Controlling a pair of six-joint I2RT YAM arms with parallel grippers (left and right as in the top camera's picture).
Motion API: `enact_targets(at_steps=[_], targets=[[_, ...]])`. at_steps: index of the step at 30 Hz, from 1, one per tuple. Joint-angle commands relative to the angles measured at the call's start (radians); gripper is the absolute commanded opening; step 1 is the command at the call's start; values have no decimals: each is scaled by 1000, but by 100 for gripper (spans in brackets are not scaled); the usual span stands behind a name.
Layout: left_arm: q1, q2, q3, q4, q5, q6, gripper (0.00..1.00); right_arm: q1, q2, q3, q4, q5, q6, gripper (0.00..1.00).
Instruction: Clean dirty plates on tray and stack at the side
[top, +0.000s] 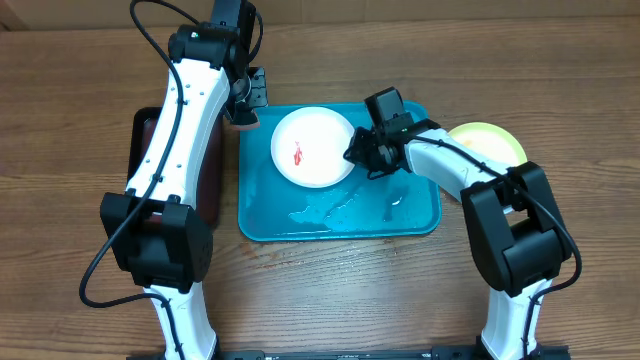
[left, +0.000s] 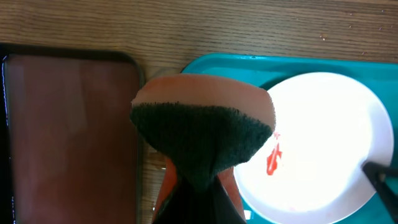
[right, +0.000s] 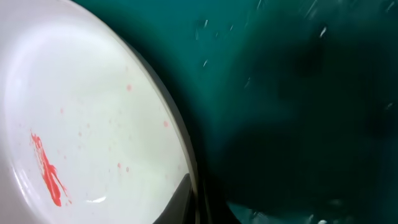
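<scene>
A white plate (top: 312, 147) with a red smear (top: 298, 153) lies in the back left of the turquoise tray (top: 400, 215). My right gripper (top: 358, 152) is shut on the plate's right rim; in the right wrist view the rim (right: 180, 149) runs between my fingers (right: 196, 199). My left gripper (top: 245, 100) is shut on an orange sponge with a dark green scrub face (left: 205, 124), held over the tray's back left corner (left: 217, 62), just left of the white plate (left: 323, 143). A yellow-green plate (top: 487, 142) lies on the table right of the tray. The light blue plate is not in view.
A dark red tray with a black rim (left: 68, 124) lies left of the turquoise tray, partly under my left arm (top: 213, 160). Water puddles (top: 330, 208) sit on the turquoise tray's front half.
</scene>
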Motion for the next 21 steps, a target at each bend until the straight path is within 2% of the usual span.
enact_targets(at_steps=[1,13,15,17,21], targets=[[-13,-5,-3,1,13,-3,4,41,13,4,-38,-53,21,4],[-55,-5,-3,5,64,-11,4,49,13,4,6,-5,-12,11],[-68,-3,-3,5,64,-11,4,49,13,4,7,-2,-17,11],[-80,5,-3,2,64,-11,4,49,13,4,3,2,-17,4],[-101,43,-3,-5,64,-11,4,50,13,4,-1,21,-16,4]])
